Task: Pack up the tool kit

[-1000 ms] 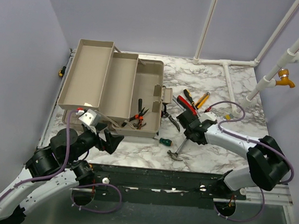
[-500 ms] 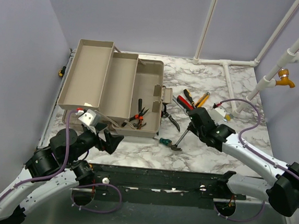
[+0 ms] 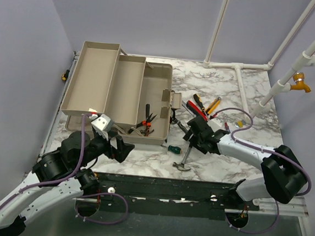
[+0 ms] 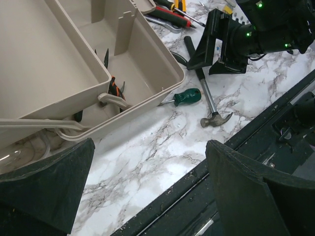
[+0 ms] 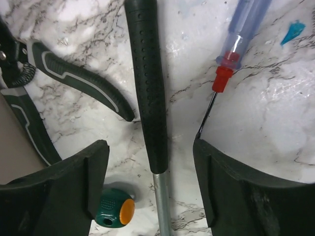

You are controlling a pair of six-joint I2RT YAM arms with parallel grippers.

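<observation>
Nearest, off the table's front-left corner, the left tool (image 3: 117, 146) hangs spread wide, holding nothing. The right tool (image 5: 147, 145) straddles the hammer (image 5: 147, 88) with a clear gap on each side, gripping nothing; the hammer lies flat on the table (image 3: 242, 98), head towards the near edge. A green screwdriver (image 4: 187, 97) lies just beside the open toolbox (image 3: 156, 85), which sits at far left with pliers (image 3: 144, 125) inside.

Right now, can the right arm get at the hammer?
Probably yes: the right gripper is open, straddling the hammer handle with nothing over it. Pruners and a screwdriver lie close beside, not across it.
</observation>
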